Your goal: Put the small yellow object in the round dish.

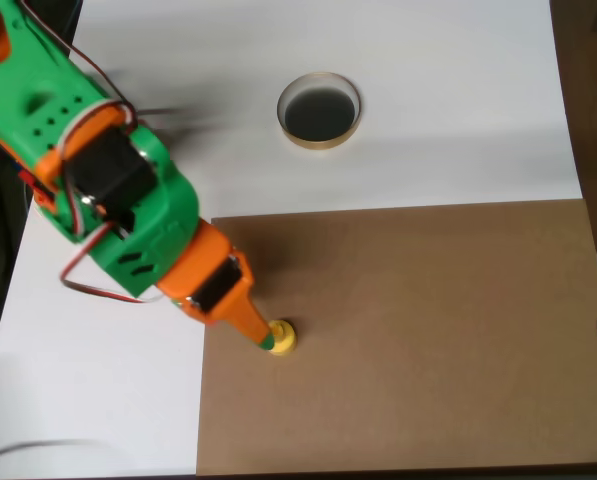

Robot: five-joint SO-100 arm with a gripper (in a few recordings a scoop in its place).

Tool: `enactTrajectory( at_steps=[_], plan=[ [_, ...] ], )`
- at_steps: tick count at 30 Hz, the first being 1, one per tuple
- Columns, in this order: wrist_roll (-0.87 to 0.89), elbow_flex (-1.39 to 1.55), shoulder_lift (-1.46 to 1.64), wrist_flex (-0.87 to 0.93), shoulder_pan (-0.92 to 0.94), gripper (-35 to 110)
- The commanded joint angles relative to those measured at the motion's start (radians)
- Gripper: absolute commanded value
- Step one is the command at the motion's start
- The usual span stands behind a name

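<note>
From the left of the overhead view your green and orange arm [128, 200] slants down to the gripper [265, 340], whose tip is over the small yellow object [283, 337] on the brown board [428, 340]. You cannot tell how wide the claw stands or whether it has the piece. Press at this slant and the tiny piece could squirt sideways. The round dish [319, 110] sits well apart on the white table [458, 100]; a shallow pinch could drop it on the way.
</note>
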Motion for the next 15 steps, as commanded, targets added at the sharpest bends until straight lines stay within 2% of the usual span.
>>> enactTrajectory(
  at_steps=[1, 15],
  plan=[
    [-0.015, -0.087, -0.023, 0.011, -0.015, 24],
    [0.017, -0.179, -0.172, 0.011, -0.100, 23]
  ],
)
